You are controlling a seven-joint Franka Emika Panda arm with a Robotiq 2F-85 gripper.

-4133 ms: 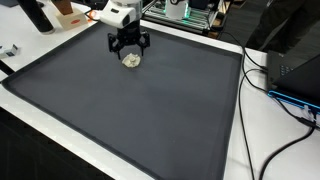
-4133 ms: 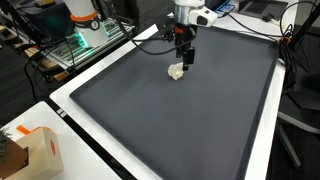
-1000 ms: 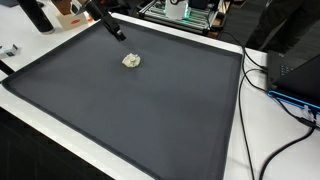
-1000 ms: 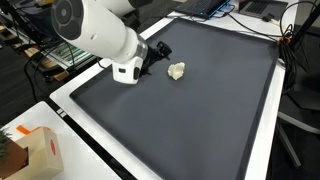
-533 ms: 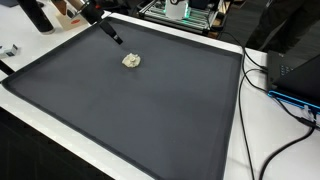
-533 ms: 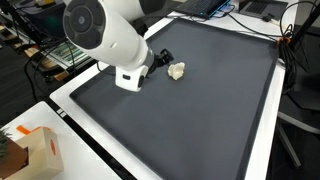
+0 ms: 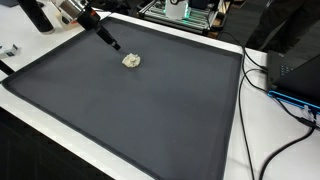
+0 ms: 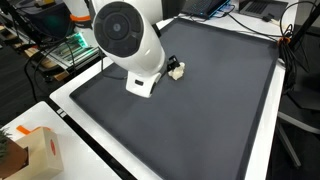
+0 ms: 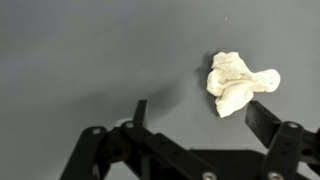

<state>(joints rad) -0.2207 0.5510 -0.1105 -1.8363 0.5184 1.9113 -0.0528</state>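
Claw (image 9: 197, 108) spread wide, gripping nothing. Crumpled pale lump (image 9: 238, 82) lies on the dark mat (image 7: 160, 120) toward its far end. In the wrist view it sits just beyond the finger at the right, not between the two.

Judged advice for a clean pick: slide sideways until the lump is centred, lower until the tips nearly meet the mat, then close gently, since it looks soft and light.

Arm (image 8: 130, 40) leans over the mat with the wrist tilted. Claw (image 7: 114, 44) slants toward the lump, near it but apart.
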